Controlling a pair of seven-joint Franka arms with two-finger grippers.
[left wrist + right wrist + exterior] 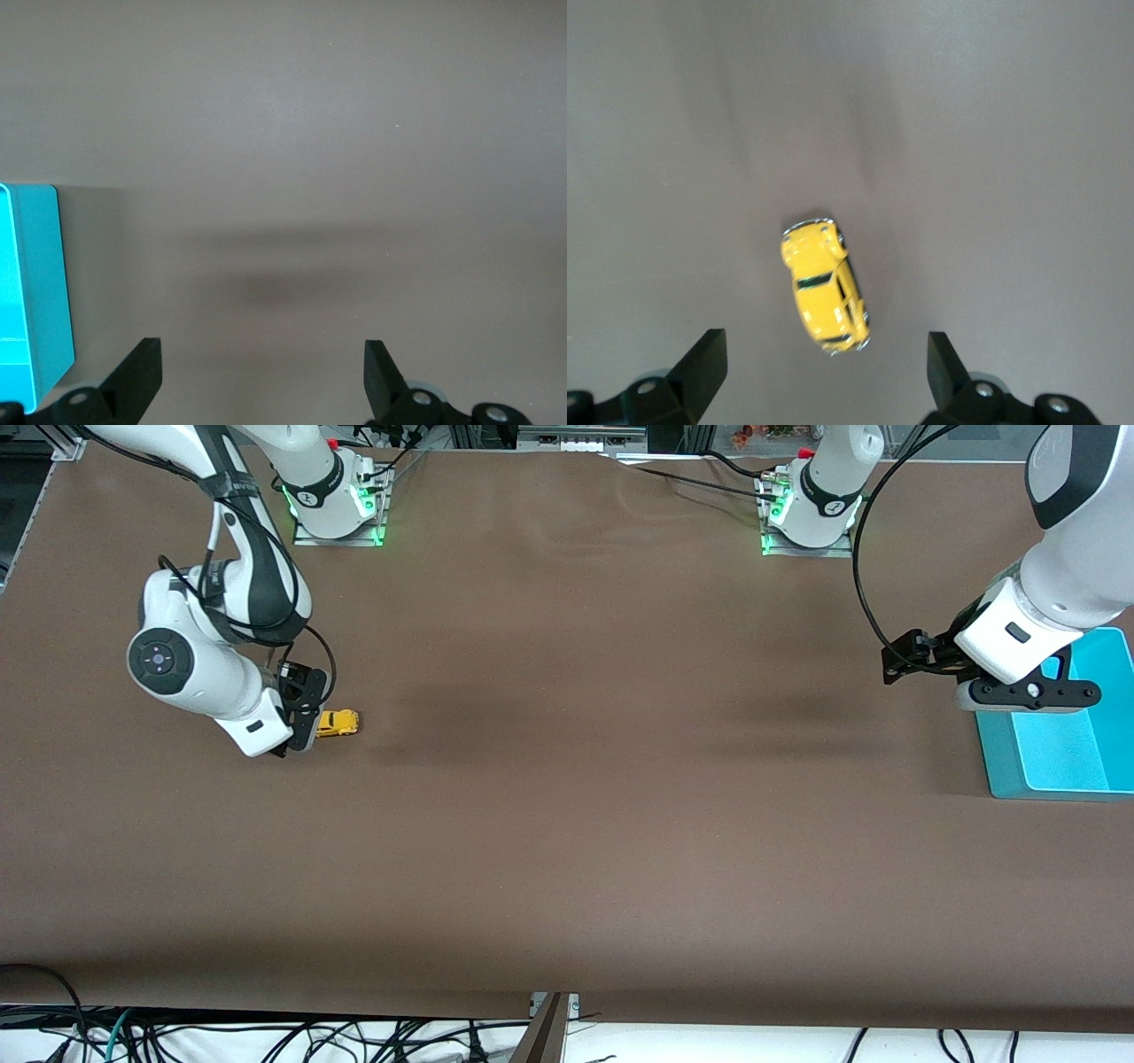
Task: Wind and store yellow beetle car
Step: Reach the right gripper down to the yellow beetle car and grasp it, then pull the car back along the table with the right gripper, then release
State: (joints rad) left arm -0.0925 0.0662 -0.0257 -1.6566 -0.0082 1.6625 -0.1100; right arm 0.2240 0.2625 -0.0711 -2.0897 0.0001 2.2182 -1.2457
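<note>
Brown matting covers the whole table (567, 824), plain and flat, with my two bases bolted along its edge farthest from the front camera and loose cables trailing below the nearer edge. On it I count one yellow beetle car (337, 724) and one turquoise bin (1063, 766), and over it my two grippers.

The car stands on its wheels toward my right arm's end of the table, well apart from the bin, which sits at my left arm's end.

My right gripper (299, 735) is just beside the car, on the side away from the bin. Its fingers (700, 363) are spread wide and grip nothing. In the right wrist view the car (824, 286) lies in line with the gap between them, a little ahead of the tips and clear of both, its length slightly angled to the line of my reach. I cannot tell whether those fingertips touch the mat.

My left gripper (1028, 691) waits in the air over the bin's edge that faces the car. Its fingers (385, 376) are also held wide apart with only bare mat between them, and in the left wrist view the bin's wall (44, 292) shows beside one of them.
</note>
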